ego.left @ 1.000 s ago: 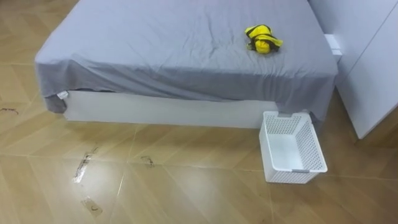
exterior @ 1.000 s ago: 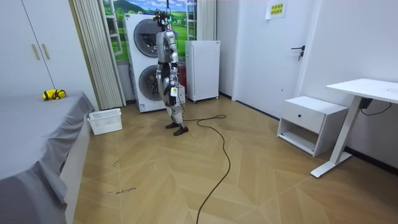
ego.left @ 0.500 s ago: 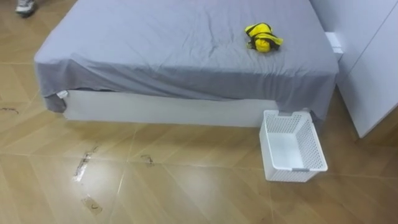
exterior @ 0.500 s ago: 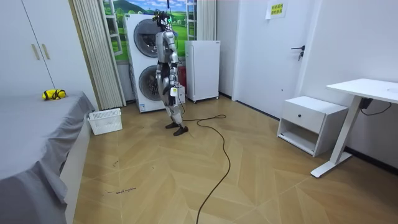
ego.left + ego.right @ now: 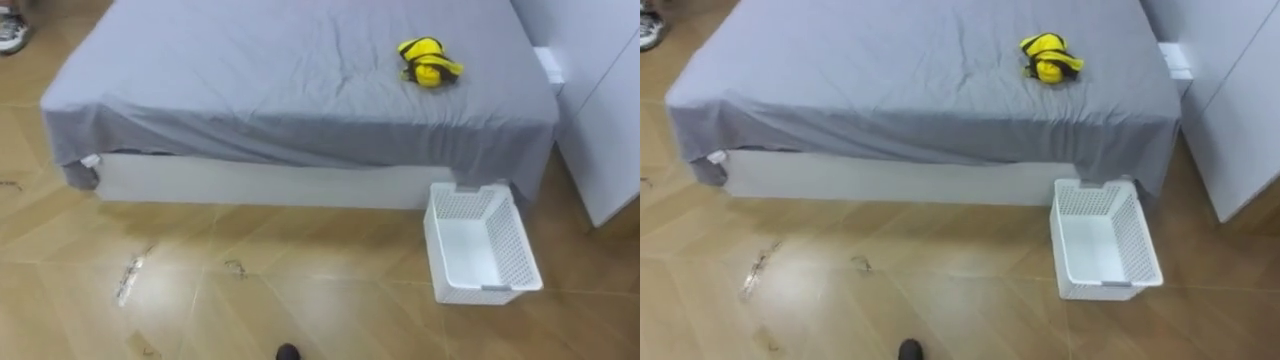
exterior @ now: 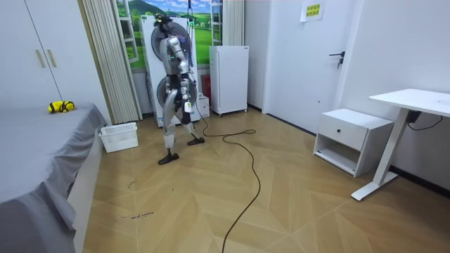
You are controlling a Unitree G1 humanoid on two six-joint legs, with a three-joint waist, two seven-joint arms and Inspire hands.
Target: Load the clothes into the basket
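Robot stepped nearer the bed, yellow clothes atop, white basket alongside

Yellow-and-black clothes, grey sheet on bed, white lattice-walled basket, tan wood floor

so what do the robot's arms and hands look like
Seen in the room view, the arms are silver-grey with darker sections. One hand looks dark, with a small white tag by it. Anything finer is too small to tell.
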